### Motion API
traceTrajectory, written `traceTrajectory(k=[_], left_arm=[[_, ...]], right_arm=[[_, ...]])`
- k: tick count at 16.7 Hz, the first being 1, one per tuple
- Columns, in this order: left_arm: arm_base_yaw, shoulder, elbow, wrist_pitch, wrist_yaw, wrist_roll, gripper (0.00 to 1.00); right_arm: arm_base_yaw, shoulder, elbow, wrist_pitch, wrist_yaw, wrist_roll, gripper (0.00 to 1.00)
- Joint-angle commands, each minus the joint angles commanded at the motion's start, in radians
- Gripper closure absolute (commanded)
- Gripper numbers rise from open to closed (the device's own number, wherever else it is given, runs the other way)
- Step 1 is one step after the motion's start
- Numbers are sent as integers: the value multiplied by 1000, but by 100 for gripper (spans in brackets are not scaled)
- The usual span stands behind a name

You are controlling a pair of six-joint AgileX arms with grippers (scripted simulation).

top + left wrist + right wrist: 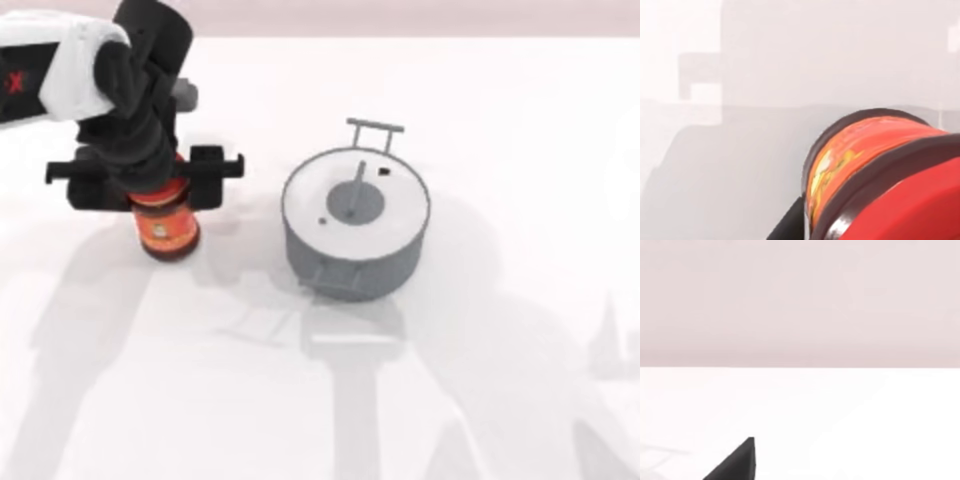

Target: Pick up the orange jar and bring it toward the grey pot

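Observation:
The orange jar (167, 227) stands out below my left gripper (150, 190) at the table's left, showing its orange label and dark base. The gripper comes down over its lid and is shut on it. In the left wrist view the orange jar (875, 170) fills the lower corner, red lid nearest, with a dark finger (790, 225) pressed against its side. The grey pot (355, 215), with a white-rimmed lid, centre knob and two bar handles, sits to the jar's right, a clear gap between them. Of my right gripper (737, 462), only a dark tip shows in its wrist view.
Pale tabletop (500, 380) surrounds both objects, crossed by soft arm shadows. The left arm's white and black links (90, 70) reach in from the top left corner. The right arm is out of the top view.

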Motion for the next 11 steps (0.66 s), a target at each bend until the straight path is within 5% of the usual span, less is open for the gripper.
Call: traceTrajectory(k=[5, 11], left_arm=[[0, 0, 0, 0, 0, 0, 2], [0, 0, 0, 0, 0, 0, 0]], right_arm=[[0, 0, 0, 0, 0, 0, 0], [0, 0, 0, 0, 0, 0, 0]])
